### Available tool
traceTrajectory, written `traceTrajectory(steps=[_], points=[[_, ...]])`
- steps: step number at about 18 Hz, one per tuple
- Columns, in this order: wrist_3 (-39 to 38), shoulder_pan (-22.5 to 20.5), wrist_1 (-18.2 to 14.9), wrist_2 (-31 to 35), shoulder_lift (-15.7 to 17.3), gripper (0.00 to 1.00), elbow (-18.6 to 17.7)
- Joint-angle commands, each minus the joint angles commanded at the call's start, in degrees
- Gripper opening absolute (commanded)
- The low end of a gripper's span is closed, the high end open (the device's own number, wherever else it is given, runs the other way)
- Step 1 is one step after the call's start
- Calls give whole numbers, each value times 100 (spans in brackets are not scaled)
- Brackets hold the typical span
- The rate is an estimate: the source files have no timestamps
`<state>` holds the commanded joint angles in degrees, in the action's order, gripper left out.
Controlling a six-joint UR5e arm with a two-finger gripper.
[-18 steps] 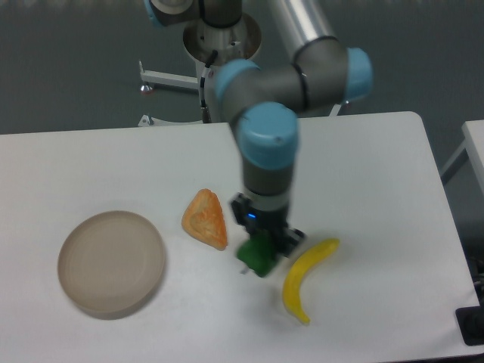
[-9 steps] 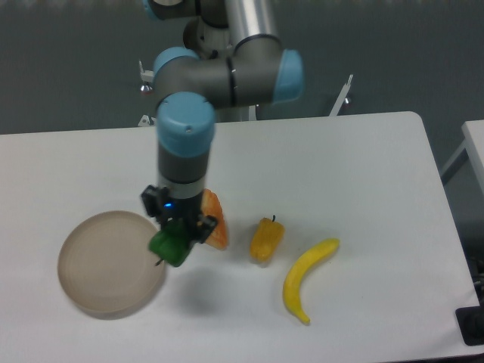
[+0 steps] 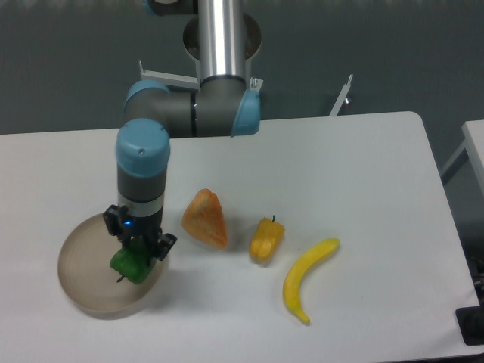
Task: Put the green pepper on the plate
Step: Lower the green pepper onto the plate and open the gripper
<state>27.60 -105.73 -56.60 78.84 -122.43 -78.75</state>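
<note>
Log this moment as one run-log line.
phase: placing | gripper: shut on green pepper | position: over right part of plate | release: not yet | contact with plate: cannot tell

A single fixed camera looks down at the white table (image 3: 340, 174) from high up on its near side, tilted steeply and facing the arm's base (image 3: 221, 34) at the table's far edge. It stands at middling range: most of the tabletop fits, its near edge and left corners cropped. Beyond the base lies dark grey floor. No second view overlaps it.
</note>
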Motion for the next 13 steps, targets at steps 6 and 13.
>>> traceTrajectory(steps=[6,13], points=[[-114,149,53,-53,-150,40,-9],[-114,237,62,-53,-299,40,-18]])
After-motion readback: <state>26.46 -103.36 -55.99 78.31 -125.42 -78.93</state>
